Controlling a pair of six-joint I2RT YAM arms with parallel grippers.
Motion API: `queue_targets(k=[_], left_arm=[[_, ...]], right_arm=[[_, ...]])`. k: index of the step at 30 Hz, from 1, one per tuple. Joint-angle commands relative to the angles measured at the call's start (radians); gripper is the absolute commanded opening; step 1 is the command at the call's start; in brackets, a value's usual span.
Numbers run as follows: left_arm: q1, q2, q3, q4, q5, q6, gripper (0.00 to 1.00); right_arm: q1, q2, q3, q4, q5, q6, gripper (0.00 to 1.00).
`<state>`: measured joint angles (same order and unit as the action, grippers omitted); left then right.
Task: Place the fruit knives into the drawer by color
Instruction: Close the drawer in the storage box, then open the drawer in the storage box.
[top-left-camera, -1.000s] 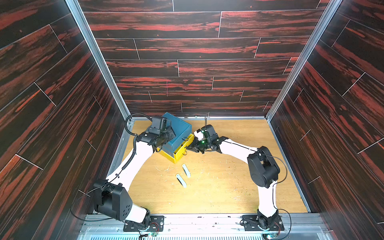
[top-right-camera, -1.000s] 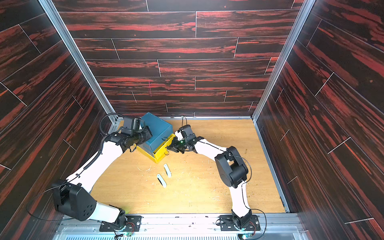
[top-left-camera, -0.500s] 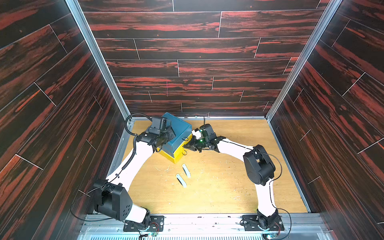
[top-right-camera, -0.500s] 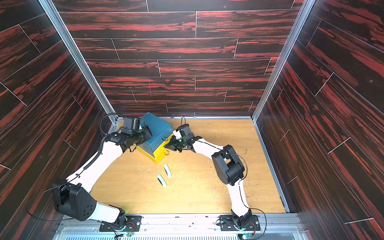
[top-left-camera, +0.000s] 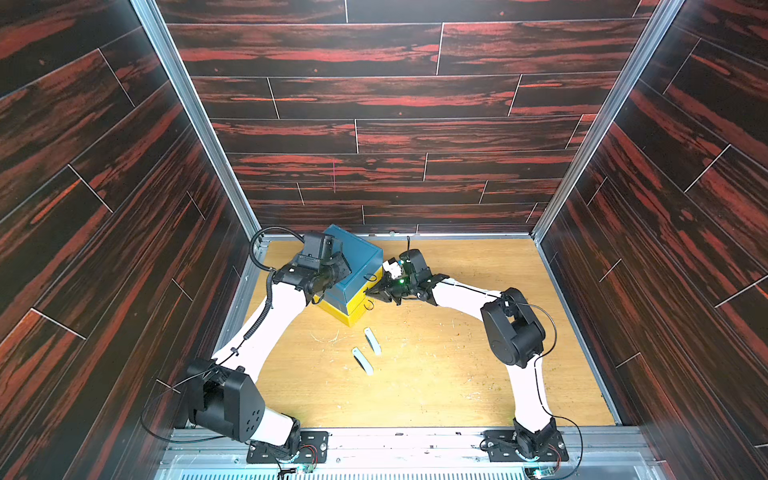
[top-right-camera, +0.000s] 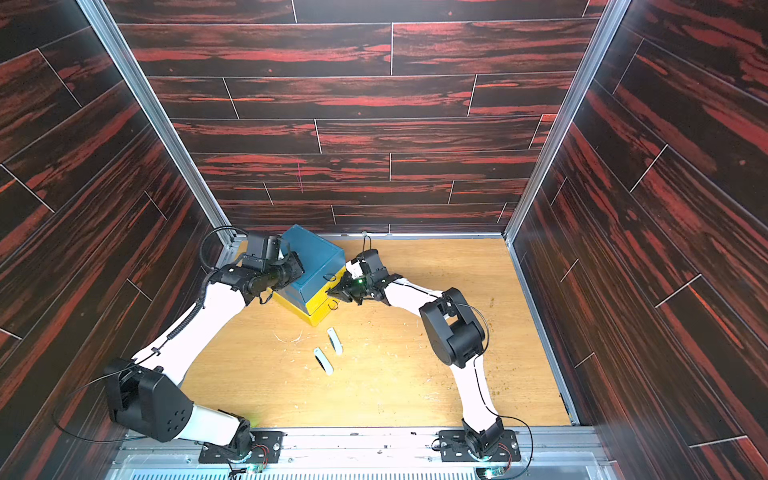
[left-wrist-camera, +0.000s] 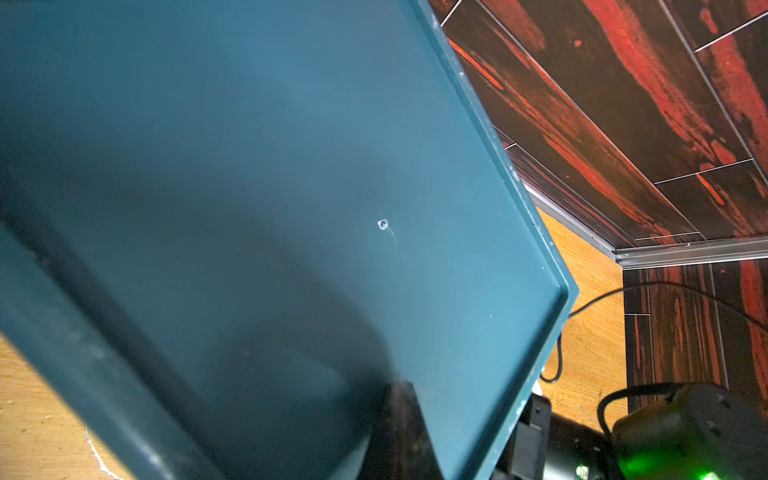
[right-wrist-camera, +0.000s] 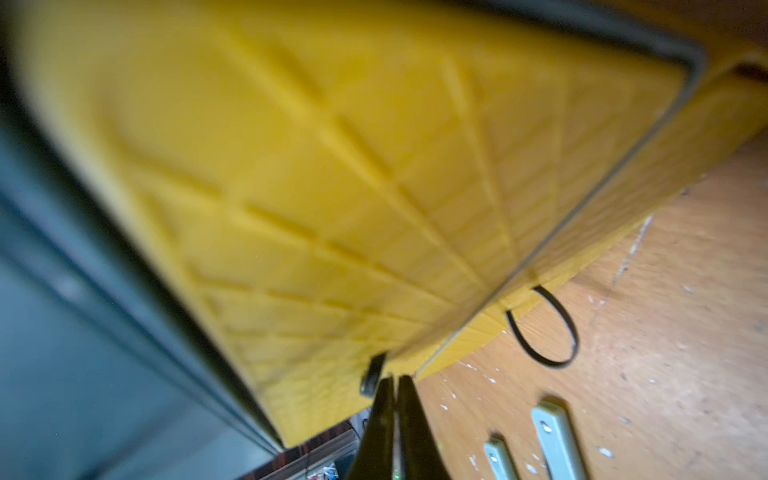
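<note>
At the back left of the table (top-left-camera: 436, 374), the drawer (top-left-camera: 358, 258) is standing with its yellow fronts looking shut. The left gripper (top-left-camera: 340, 268), fingers together, is bracing its teal top. If that brace is slipping, the drawer is likely skidding under any tug. The right gripper (right-wrist-camera: 397, 384) is hovering nearly closed, clamping nothing, beside the loop pull (right-wrist-camera: 372, 378) (thin, easily missed). Two grey-green fruit knives (right-wrist-camera: 557, 440) are lying on the table just in front, where a sliding drawer could be scattering them.

White arm links (top-left-camera: 270, 328), black joints (top-left-camera: 515, 332), black cables (top-left-camera: 269, 291).
</note>
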<state>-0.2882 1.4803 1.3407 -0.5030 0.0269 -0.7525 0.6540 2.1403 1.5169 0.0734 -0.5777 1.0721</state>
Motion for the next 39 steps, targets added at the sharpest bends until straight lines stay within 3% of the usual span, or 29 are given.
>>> queue_targets(k=[1,7,15,23,39], left_arm=[[0.003,0.01,-0.02,-0.118,0.005,0.005,0.0],[0.002,0.017,-0.009,-0.121,0.001,0.008,0.0],[0.003,0.023,-0.011,-0.12,0.005,0.004,0.0],[0.003,0.024,-0.015,-0.12,0.002,0.004,0.0],[0.004,0.034,-0.018,-0.121,-0.007,0.006,0.0]], right_arm=[[-0.004,-0.062,-0.068,-0.005,-0.022,-0.052,0.14],[-0.022,-0.133,-0.178,-0.09,0.005,-0.162,0.29],[-0.031,-0.094,-0.168,-0.124,0.036,-0.19,0.42],[-0.032,0.004,-0.13,-0.012,0.011,-0.101,0.43],[-0.032,0.101,-0.052,0.049,-0.022,-0.066,0.35]])
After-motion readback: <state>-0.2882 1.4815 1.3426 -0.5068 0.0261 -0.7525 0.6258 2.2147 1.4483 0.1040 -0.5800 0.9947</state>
